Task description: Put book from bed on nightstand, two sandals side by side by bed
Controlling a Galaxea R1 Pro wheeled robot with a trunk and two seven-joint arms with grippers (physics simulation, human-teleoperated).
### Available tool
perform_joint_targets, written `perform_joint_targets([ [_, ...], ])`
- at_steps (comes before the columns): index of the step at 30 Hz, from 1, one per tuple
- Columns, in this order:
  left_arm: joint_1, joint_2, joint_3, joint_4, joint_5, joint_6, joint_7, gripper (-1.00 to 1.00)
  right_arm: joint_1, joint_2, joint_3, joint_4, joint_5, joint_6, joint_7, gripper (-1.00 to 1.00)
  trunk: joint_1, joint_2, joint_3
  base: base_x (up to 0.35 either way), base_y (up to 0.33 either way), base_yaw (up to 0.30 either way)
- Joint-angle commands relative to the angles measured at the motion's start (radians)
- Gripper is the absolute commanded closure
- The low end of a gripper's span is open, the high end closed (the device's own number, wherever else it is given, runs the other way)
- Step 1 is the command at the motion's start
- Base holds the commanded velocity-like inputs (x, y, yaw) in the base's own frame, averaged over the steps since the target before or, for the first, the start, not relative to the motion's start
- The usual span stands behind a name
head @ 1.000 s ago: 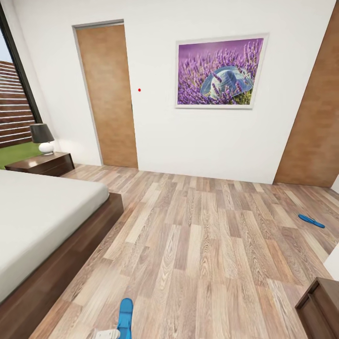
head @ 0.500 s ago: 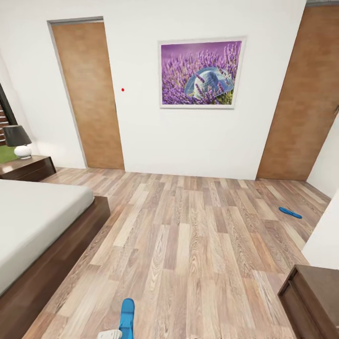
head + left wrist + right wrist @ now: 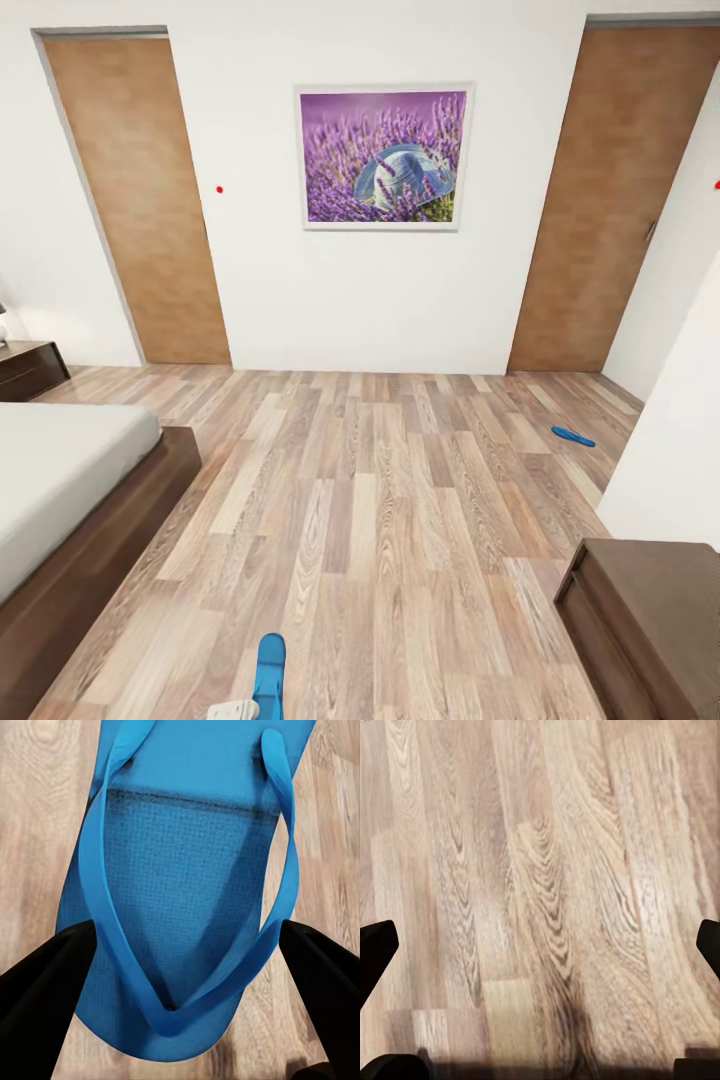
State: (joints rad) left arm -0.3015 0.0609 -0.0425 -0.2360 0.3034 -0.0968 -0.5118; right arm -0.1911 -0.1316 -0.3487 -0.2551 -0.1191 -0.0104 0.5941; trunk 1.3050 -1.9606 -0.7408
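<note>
From the head camera we're looking across the bedroom's wood-plank floor (image 3: 380, 520) at a white wall with two brown doors, one on the left (image 3: 135, 200) and one on the right (image 3: 620, 200), and a framed lavender picture (image 3: 382, 157) hanging between them. On our left sits the bed (image 3: 60, 490), off-white mattress on a dark brown frame, and beyond its far corner we catch the edge of a nightstand (image 3: 28, 368) against the wall. At lower right there's a dark brown cabinet (image 3: 650, 620) next to a white wall corner. One blue sandal (image 3: 572, 436) lies flat on the floor far off to the right, near the right door and well apart from the bed. The other sandal (image 3: 267, 677) shows at the bottom edge, with a pale bit of our left arm just beside it. We can't spot the book on the visible stretch of mattress.

Over to the left wrist camera: the held sandal (image 3: 187, 892) sits right up close, top facing us, its blue straps meeting in a V. The left gripper (image 3: 184, 967) has its dark fingers (image 3: 45, 990) spread to either side of the sandal's edges, clasping it above the planks.

On the right wrist camera, the right gripper (image 3: 544, 952) is spread wide, fingertips (image 3: 375, 952) at the far edges, with bare wood planks (image 3: 540, 885) between them.
</note>
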Motion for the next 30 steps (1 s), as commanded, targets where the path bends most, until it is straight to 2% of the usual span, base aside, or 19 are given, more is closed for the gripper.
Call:
perform_joint_targets([
  [1,-0.001,0.0,-0.004,0.001,0.005,-0.004,-0.002,1.0,-0.001,0.0,0.001,0.002,-0.008,-0.001,0.004,-1.0,0.0,0.0,-0.001,0.0,0.0,-0.022],
  [12,-0.001,0.0,-0.005,0.001,0.005,-0.004,-0.002,1.0,-0.001,0.0,0.001,0.002,-0.008,-0.002,0.006,-1.0,0.0,0.0,-0.001,0.029,0.0,-0.003],
  [30,-0.001,0.0,-0.005,0.001,0.003,-0.004,-0.002,1.0,-0.001,0.0,0.001,0.002,-0.008,-0.002,0.003,-1.0,0.0,0.0,-0.001,0.317,0.0,0.0],
])
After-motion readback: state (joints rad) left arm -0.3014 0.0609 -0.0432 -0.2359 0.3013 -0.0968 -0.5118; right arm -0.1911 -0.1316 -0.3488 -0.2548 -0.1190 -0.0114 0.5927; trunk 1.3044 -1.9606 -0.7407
